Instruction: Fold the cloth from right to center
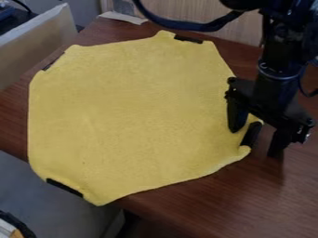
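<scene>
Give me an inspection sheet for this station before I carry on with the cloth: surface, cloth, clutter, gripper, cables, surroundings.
Surface: brown wood-grain table; no spills seen.
Cloth: yellow cloth spread out, unfolded; its lower-left part hangs over the table's near edge. Black strips at several edges.
Clutter: pale flat scrap by the table's far edge.
Gripper: gripper at the cloth's right side, fingers apart, one over the cloth, the other beyond its edge; contact can't be told.
Cables: black cable arcs above the table's far side, off the cloth's surface.
Surroundings: upright board at left, wood-grain panel behind.
People: nothing seen.
</scene>
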